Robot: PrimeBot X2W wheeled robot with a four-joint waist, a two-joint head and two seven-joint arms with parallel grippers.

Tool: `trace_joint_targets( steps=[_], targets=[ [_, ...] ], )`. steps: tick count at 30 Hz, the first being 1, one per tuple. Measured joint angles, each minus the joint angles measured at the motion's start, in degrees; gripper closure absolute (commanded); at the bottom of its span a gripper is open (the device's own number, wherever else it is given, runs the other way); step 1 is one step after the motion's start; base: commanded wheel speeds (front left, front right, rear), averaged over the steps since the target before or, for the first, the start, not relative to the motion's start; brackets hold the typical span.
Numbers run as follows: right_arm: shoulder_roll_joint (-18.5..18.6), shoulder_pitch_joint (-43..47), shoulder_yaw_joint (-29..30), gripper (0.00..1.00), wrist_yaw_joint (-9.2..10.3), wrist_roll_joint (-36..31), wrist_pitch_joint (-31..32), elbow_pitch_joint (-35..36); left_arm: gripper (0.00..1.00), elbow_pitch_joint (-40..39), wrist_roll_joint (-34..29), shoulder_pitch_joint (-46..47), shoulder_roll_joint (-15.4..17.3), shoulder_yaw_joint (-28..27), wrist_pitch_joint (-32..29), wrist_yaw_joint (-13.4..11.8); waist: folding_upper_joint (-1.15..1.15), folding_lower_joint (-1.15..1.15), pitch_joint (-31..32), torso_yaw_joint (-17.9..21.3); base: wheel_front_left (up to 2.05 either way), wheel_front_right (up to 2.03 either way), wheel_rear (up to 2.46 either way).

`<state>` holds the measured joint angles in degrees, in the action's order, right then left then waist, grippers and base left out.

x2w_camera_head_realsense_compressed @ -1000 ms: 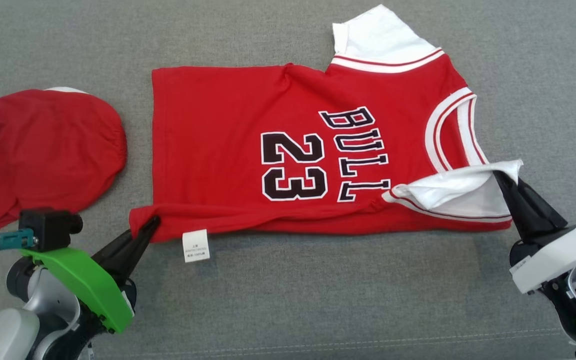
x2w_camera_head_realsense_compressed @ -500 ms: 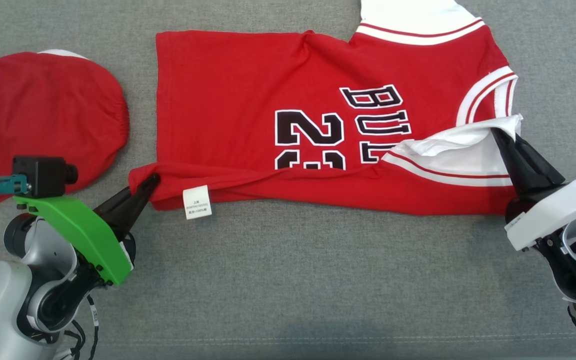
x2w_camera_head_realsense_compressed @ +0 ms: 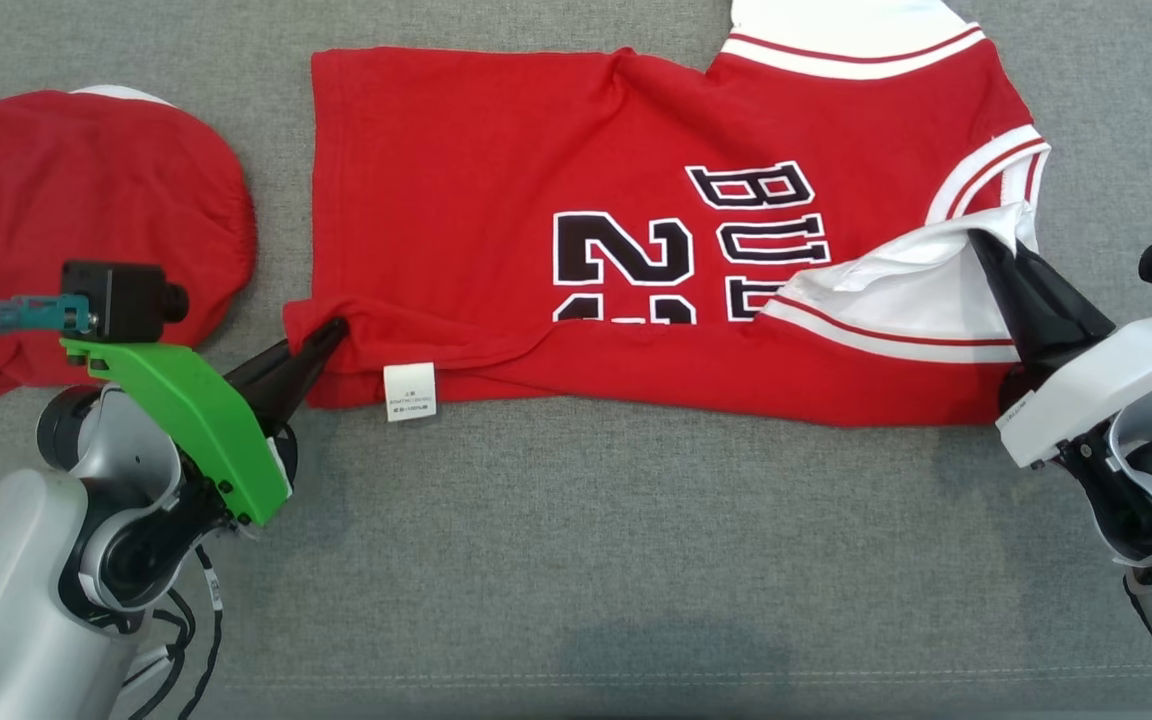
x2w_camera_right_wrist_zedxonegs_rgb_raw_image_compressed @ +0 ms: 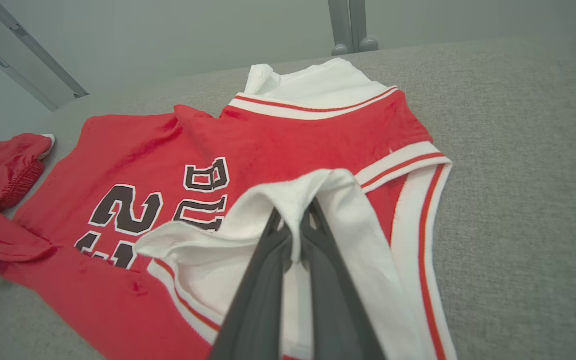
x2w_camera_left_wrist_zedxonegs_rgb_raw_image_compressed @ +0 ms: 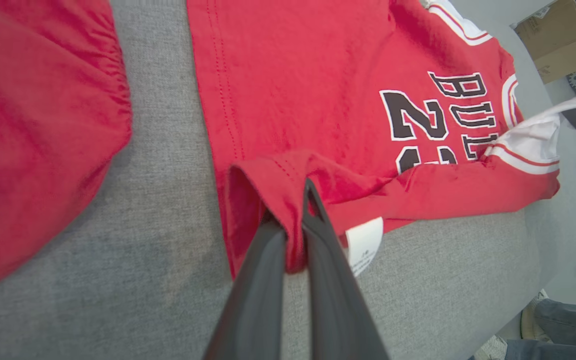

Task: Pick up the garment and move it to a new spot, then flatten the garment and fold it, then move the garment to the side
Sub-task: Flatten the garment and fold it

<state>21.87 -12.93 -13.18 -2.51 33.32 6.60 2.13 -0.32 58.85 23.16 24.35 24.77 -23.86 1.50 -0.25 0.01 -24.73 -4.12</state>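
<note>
The garment (x2w_camera_head_realsense_compressed: 496, 180) is a red jersey with white trim and black "23" lettering, spread on the grey surface (x2w_camera_head_realsense_compressed: 636, 560), its near edge folded up over the print. My left gripper (x2w_camera_head_realsense_compressed: 334, 330) is shut on the red hem corner (x2w_camera_left_wrist_zedxonegs_rgb_raw_image_compressed: 288, 200) at the lower left. My right gripper (x2w_camera_head_realsense_compressed: 986, 245) is shut on the white sleeve (x2w_camera_right_wrist_zedxonegs_rgb_raw_image_compressed: 293, 200), lifted over the jersey's right side. A white care label (x2w_camera_head_realsense_compressed: 409, 391) hangs from the near fold.
A second red cloth piece (x2w_camera_head_realsense_compressed: 86, 210) with a gathered edge lies left of the jersey. Past the surface's edge the left wrist view shows a cardboard box (x2w_camera_left_wrist_zedxonegs_rgb_raw_image_compressed: 560, 37) and a person's leg (x2w_camera_left_wrist_zedxonegs_rgb_raw_image_compressed: 565, 325). Bare grey surface stretches along the near side.
Both grippers have carried the jersey's near edge farther over the print, so the lower part of the "23" is now covered. The head view has also shifted.
</note>
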Motion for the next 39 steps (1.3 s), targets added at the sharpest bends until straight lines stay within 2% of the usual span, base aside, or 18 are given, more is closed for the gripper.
trace_joint_targets(
  steps=[13,14,15,16,17,24,32,39],
  targets=[
    [0.97,-4.01,0.26,1.00,-0.48,-1.21,0.01,-4.28,1.00,3.13,-0.11,2.91,-1.34,1.35,-1.85,-0.01,0.00,0.00,-0.30,0.21,0.00,0.00,0.00],
    [0.98,-4.32,0.16,1.00,-0.48,-1.31,0.01,-4.69,0.78,3.46,-0.01,3.13,-1.77,1.35,-2.00,-0.13,0.00,0.00,-0.33,0.18,0.00,0.00,0.00],
    [0.97,-4.53,0.07,0.82,-0.48,-1.60,0.01,-5.08,0.56,3.78,0.03,3.29,-2.10,1.34,-2.15,-0.58,0.00,0.00,-0.35,0.16,0.00,0.00,0.00],
    [0.97,-4.74,-0.07,0.57,-0.48,-1.88,0.01,-5.49,0.14,4.10,0.04,3.43,-2.29,1.31,-2.14,-0.59,0.00,0.00,-0.37,0.13,0.00,0.00,0.00],
    [0.96,-5.01,-0.26,0.00,-0.48,-2.21,0.00,-5.91,0.00,4.59,0.03,3.67,-2.38,1.30,-2.14,-0.86,0.00,0.00,-0.37,0.10,0.00,0.00,0.00],
    [-0.30,-6.66,-1.09,0.00,-0.47,-3.32,-1.49,-8.69,0.00,7.17,-2.10,5.55,-2.92,0.94,-0.54,-2.09,0.00,0.00,0.24,-0.02,0.00,0.00,0.00],
    [-0.51,-5.05,0.14,0.00,0.14,-4.24,-5.93,-10.71,0.00,7.23,-2.82,7.20,-6.30,-4.66,9.09,-3.49,0.00,0.00,2.25,-0.24,0.00,0.00,0.00],
    [-2.04,1.97,-0.80,0.00,0.15,-4.21,-7.40,-11.63,0.00,7.60,-2.53,-3.60,-6.58,-4.21,11.40,-3.50,0.00,0.00,4.48,0.14,0.00,0.00,0.00]
  ],
)
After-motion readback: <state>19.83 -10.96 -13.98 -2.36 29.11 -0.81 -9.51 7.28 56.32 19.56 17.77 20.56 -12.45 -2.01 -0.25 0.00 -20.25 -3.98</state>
